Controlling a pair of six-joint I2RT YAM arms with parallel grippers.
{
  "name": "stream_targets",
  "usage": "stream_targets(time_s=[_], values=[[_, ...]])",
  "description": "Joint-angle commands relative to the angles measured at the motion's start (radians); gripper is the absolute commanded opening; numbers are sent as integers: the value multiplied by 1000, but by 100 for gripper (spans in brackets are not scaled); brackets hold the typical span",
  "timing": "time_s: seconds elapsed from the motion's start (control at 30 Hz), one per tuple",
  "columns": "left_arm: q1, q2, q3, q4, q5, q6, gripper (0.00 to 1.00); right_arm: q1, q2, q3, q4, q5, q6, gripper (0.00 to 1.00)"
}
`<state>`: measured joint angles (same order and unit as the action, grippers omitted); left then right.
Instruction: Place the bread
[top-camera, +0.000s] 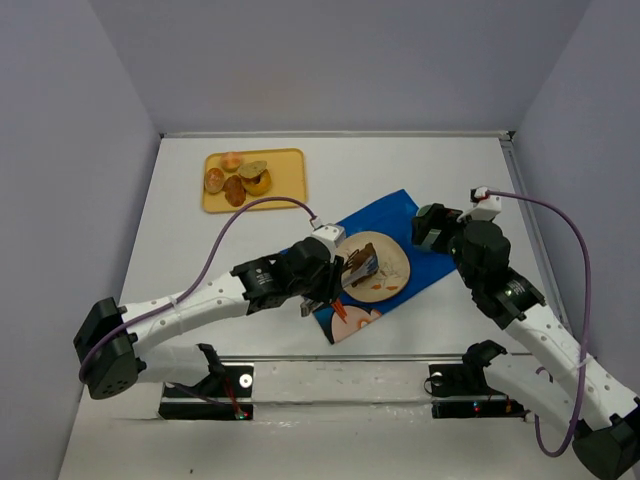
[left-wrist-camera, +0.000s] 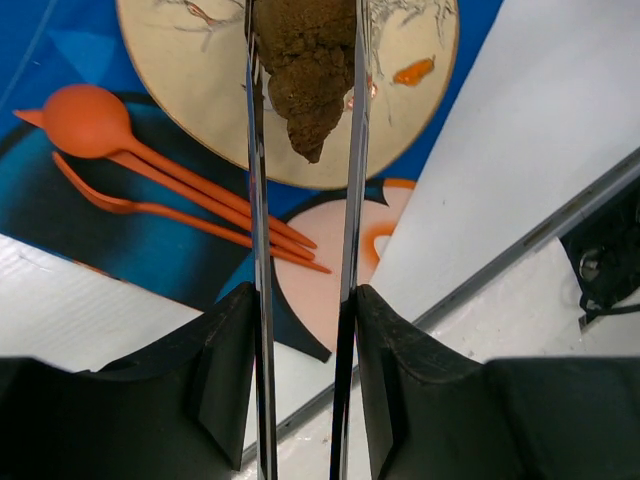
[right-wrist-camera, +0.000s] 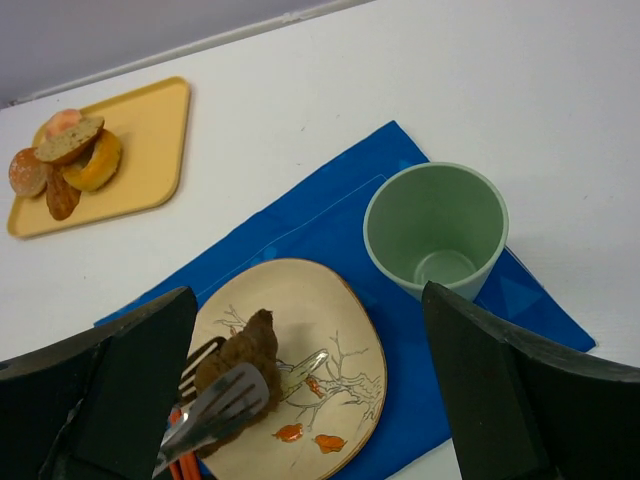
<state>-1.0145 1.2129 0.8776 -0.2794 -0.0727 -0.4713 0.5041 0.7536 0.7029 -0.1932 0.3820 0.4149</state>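
The white counter (top-camera: 430, 170) runs back to a far wall and is flanked by side walls. A broad stretch of it lies bare between the far-right corner and the middle. A blue placemat (top-camera: 397, 213) lies on the diagonal at the centre, with one corner pointing toward the far wall and another toward the arm bases. White counter shows along all its edges.

The yellow tray (top-camera: 285, 192) sits in the far-left area, well apart from the mat, with tan pastries (top-camera: 238, 180) bunched at its left end. A round cream plate (top-camera: 392, 262) rests on the mat with its rim close to the mat's near-right edge.

The left pincer (top-camera: 354, 272) reaches in over the plate's left side. The right pincer (top-camera: 433, 230) hovers by the mat's right corner with its fingers spread wide, and in its wrist view the cup and plate show between them.

The green cup (right-wrist-camera: 470, 200) stands upright on the mat just beside the plate. An orange spoon (left-wrist-camera: 90, 115) and fork (left-wrist-camera: 130, 205) lie side by side on the mat beside the plate's rim.

The bread (left-wrist-camera: 310, 90) is pinched between the left pincer's thin blades, with its pointed end over the plate, just inside the rim. I cannot tell whether it touches the plate.
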Motion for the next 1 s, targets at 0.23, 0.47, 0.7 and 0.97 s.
stream_targets(time_s=[0.23,0.47,0.7,0.97], values=[[-58,-19,18,16,-41,-72,66,-4,-22,-10,26,-11,13,100],[-58,-15,70,-41,-110,-62,69,-4,-22,-9,23,-2,9,100],[-58,-56,126,-177,-368,-177,63,-4,-19,-8,23,-2,9,100],[-49,-118,129,-406,-565,-409,62,-4,-17,-8,21,1,9,100]])
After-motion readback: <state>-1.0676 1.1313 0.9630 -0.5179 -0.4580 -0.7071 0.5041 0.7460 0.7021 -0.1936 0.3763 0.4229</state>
